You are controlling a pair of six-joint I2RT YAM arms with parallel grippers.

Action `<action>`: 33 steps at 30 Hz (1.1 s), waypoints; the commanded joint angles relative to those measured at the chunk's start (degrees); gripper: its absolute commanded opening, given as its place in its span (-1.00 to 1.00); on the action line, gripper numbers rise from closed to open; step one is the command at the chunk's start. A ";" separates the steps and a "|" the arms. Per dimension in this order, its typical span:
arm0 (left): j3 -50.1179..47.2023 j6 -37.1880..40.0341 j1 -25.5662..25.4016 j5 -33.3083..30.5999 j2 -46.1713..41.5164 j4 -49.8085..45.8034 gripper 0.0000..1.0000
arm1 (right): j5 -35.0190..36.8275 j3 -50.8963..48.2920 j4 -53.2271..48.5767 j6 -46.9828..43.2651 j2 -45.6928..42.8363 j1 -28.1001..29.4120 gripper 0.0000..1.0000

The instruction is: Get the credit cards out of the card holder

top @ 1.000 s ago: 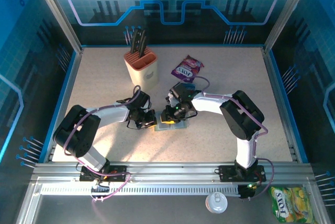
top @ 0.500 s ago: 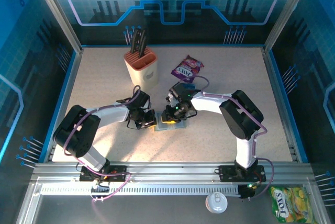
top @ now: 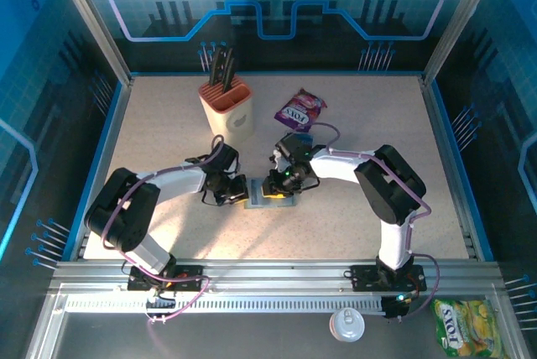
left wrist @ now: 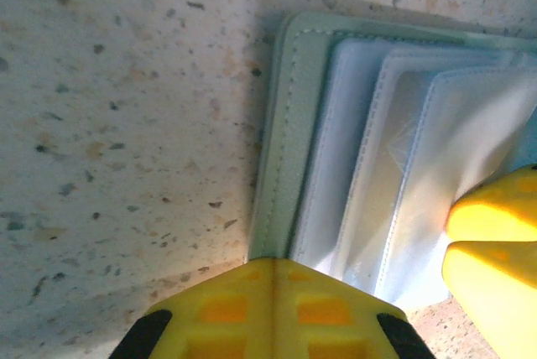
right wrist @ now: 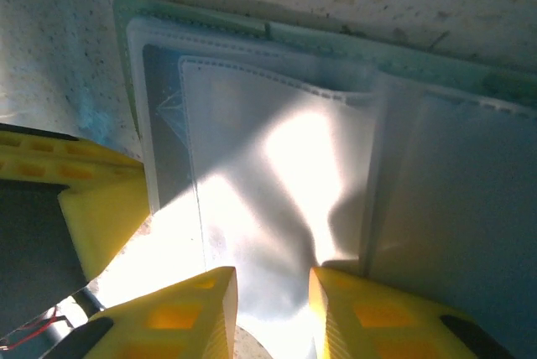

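The card holder (top: 280, 202) lies open on the speckled table between both arms. In the left wrist view it shows a grey-green stitched border (left wrist: 281, 132) and layered clear sleeves. My left gripper (left wrist: 273, 268) is shut, and its tips press on the holder's near edge. My right gripper (right wrist: 273, 292) hovers low over a clear sleeve (right wrist: 277, 174), its jaws a little apart with the sleeve surface showing between them. The left gripper's finger (right wrist: 101, 208) rests beside the holder's left edge. I cannot make out any credit cards in the sleeves. A small blue flat piece (top: 304, 139) peeks from behind the right arm.
A beige and orange knife block (top: 228, 107) stands at the back left of centre. A purple snack packet (top: 299, 109) lies behind the right arm. A blue rim (top: 445, 166) bounds the table. A yellow packet (top: 460, 324) and a white lid (top: 346, 324) lie off the table, near the front.
Both grippers have shifted only a hair at the holder. Their jaws stand as before and the holder has slid slightly to the left.
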 commanded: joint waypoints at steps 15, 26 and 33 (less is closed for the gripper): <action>4.15 -5.49 0.33 6.61 -2.07 4.06 -0.59 | -4.86 -7.53 10.24 4.41 -0.95 -2.67 -0.39; 2.45 -7.83 0.33 7.29 2.28 7.48 -0.47 | -6.83 -9.80 13.17 4.90 -0.87 -4.09 -0.40; 2.45 -8.43 0.30 8.33 4.57 8.69 -0.47 | -6.96 -10.29 13.85 5.22 -1.06 -4.27 -0.40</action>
